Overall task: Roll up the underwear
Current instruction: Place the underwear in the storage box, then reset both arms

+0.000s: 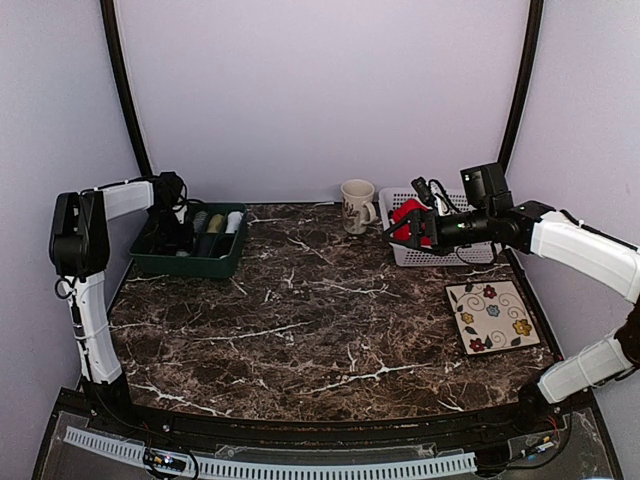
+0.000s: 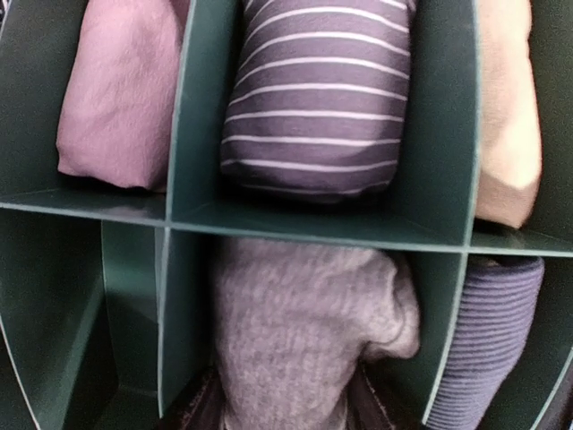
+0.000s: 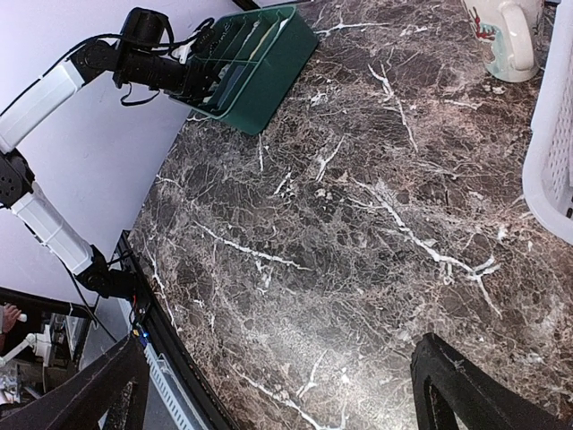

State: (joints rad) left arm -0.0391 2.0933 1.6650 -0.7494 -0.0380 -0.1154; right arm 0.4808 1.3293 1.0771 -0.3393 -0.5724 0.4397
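A rolled light grey underwear sits in a near compartment of the green divided tray. My left gripper is opening around it, its dark fingers flanking the cloth. From above, the left gripper is down inside the tray at the back left. Red underwear lies in the white basket at the back right. My right gripper hovers at the basket's left edge. In the right wrist view it is open and empty over marble. Navy underwear is not visible.
Other tray compartments hold a pink roll, a striped roll, a cream roll and a ribbed bluish roll. A mug stands left of the basket. A flowered tile lies at the right.
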